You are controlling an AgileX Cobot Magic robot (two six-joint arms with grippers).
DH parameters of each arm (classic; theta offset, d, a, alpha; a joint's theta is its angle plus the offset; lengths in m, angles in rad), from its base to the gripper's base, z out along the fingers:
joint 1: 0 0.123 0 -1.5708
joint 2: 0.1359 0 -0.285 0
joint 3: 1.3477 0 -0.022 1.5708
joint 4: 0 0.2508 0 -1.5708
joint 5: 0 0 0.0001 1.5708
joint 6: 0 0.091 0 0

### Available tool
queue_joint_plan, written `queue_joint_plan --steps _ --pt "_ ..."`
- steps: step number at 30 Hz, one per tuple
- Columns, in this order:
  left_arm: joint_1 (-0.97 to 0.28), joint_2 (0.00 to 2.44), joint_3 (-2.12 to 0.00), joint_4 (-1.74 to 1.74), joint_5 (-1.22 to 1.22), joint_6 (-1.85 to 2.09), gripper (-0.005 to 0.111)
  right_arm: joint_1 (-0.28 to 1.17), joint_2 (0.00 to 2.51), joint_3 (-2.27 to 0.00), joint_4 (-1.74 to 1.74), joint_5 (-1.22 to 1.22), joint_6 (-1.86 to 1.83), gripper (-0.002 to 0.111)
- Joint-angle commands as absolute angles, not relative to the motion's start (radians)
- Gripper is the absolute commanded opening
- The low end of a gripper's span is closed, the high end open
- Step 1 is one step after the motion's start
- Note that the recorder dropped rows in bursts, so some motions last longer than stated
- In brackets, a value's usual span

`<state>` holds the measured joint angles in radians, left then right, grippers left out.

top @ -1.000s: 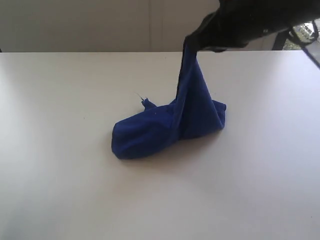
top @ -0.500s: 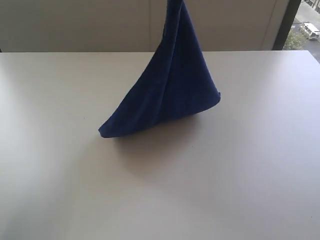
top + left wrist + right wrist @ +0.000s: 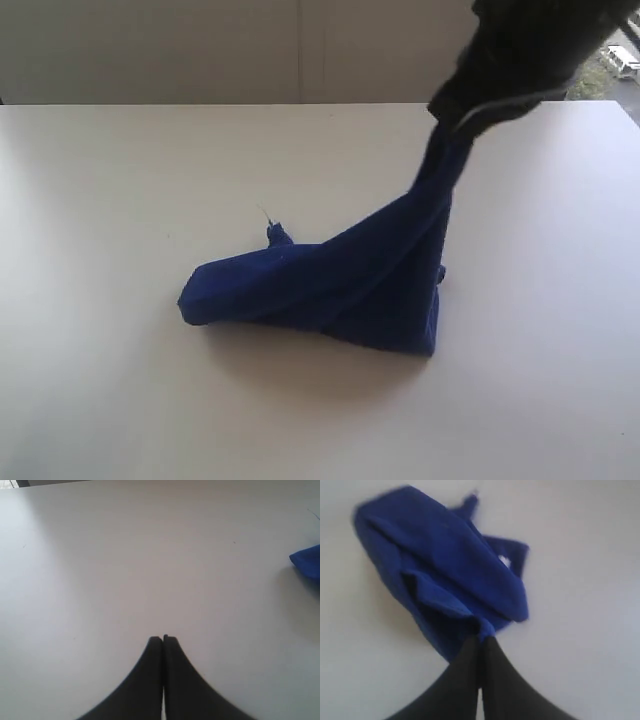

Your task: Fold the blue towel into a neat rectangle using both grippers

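- The right fingers (image 3: 474,649) are pressed shut on a pinched tip of the blue towel (image 3: 330,285), which is raised above the bench (image 3: 110,200).
- The left fingers (image 3: 156,649) are closed on nothing, well apart from the cloth.
- Spreading-out before any fold is judged to be in hand; a second corner needs taking by the left fingers.
- The towel's bulk is bunched mid-bench, its long axis slanted from the low left end up to the held tip at the right.

We're seeing the right gripper (image 3: 481,641) dropping down, rightward. The blue towel (image 3: 330,285) is sagging, spreading left.
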<state>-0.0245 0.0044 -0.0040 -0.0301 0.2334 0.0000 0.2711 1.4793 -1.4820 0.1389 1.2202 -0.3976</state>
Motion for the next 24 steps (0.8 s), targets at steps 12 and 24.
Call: queue_joint_plan --steps 12,24 --pt "-0.023 0.000 0.000 -0.029 0.232 0.000 0.000 0.267 1.762 -1.243 0.000 1.042 -0.229 0.000" --pt "-0.023 0.000 0.000 -0.029 0.232 0.000 0.000 0.267 1.728 -1.441 -0.016 0.953 -0.224 0.000"
